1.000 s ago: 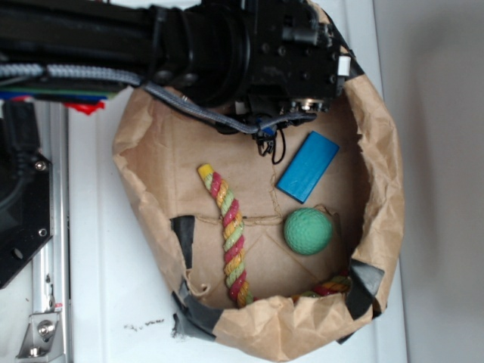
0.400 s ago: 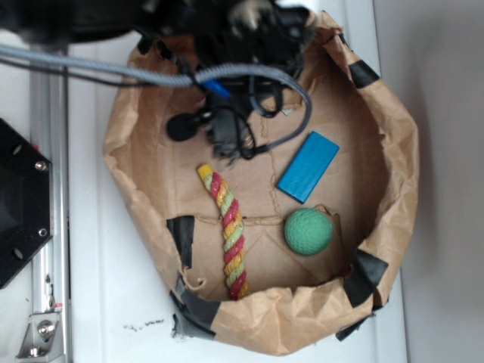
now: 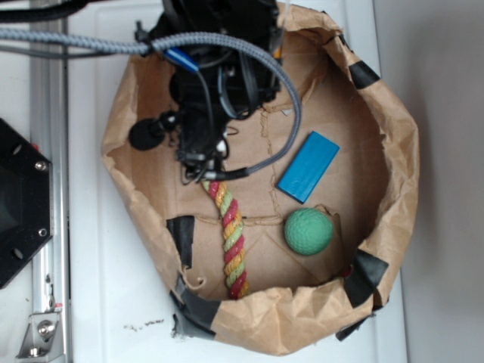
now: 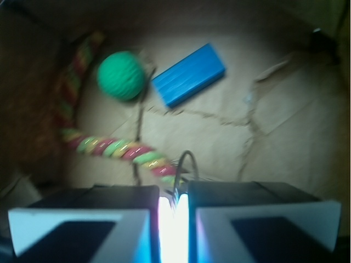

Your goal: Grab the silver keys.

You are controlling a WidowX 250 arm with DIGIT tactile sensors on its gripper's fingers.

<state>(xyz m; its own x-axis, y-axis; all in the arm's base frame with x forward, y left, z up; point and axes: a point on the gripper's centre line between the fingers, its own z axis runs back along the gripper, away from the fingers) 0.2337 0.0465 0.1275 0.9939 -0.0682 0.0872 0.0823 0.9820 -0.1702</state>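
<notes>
End effector (image 4: 174, 193) fingers sit almost together, pinching the thin ring of the silver keys (image 4: 186, 163), whose blades are hidden. Just beyond lies a striped braided rope (image 4: 123, 150); farther off, a green textured ball (image 4: 121, 75) and a blue rectangular block (image 4: 188, 74) rest in the brown paper bin (image 3: 386, 189).

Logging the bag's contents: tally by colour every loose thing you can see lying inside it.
Blue: 1, the blue block
Green: 1, the green ball
Multicoloured: 1, the striped rope
Total: 3
A thin ring shows at the gripper; keys themselves are not clearly visible.
</notes>
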